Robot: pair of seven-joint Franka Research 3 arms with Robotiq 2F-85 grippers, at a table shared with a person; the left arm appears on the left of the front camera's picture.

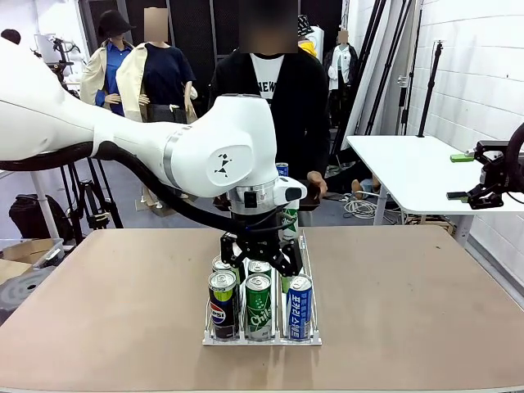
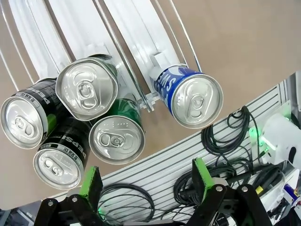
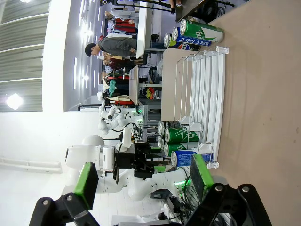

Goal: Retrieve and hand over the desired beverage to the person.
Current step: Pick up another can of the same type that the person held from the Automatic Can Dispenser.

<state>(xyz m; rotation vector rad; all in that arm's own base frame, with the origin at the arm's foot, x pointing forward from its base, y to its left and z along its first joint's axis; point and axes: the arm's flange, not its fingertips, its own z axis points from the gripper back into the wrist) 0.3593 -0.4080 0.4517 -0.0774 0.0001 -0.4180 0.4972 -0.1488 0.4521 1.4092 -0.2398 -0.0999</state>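
Left gripper (image 2: pixel 146 186): jaws spread wide with nothing between the green pads, hanging above the near cans.
Hidden: in the front view its wrist covers the cans behind the front row, and their labels can't be read.
Cans: from the left wrist, the green can (image 2: pixel 116 139) is at 11 o'clock, the black Pepsi can (image 2: pixel 59 165) at 10 and the blue can (image 2: pixel 195 99) at 1, all upright in the wire rack (image 2: pixel 138 40).
Person (image 1: pixel 282 90): at 12 o'clock across the table (image 1: pixel 426 286), torso partly behind the arm.
Right gripper (image 3: pixel 143 188): wide open and empty, well apart at 3 o'clock.
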